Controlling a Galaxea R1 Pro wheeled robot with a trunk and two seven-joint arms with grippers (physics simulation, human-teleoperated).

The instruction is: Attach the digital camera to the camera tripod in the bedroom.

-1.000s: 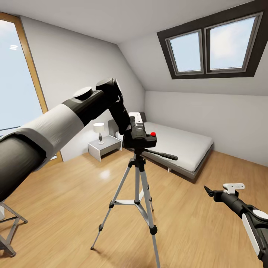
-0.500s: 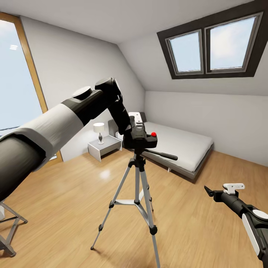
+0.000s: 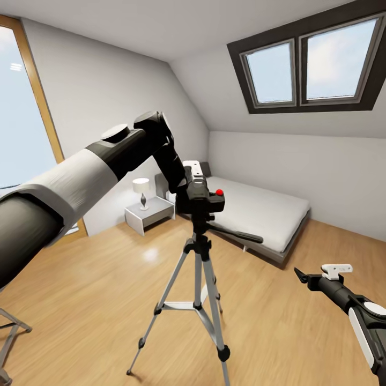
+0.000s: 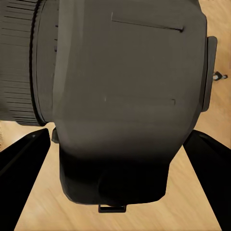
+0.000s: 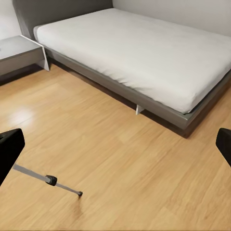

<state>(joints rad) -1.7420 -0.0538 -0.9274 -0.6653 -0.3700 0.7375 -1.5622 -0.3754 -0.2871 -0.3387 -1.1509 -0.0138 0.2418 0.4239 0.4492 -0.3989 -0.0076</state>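
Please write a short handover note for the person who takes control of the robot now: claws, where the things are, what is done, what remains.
Left claw: shut on the digital camera, holding it on top of the camera tripod head.
Right claw: open, empty, low at the right side.
Tripod stands on the wood floor before the bed.
Done: camera brought to the tripod head.
Left: confirm it is seated, then release and withdraw.

wood floor [image 3: 289, 332], camera tripod [image 3: 198, 289], bed [image 3: 262, 214], nightstand [image 3: 150, 213]
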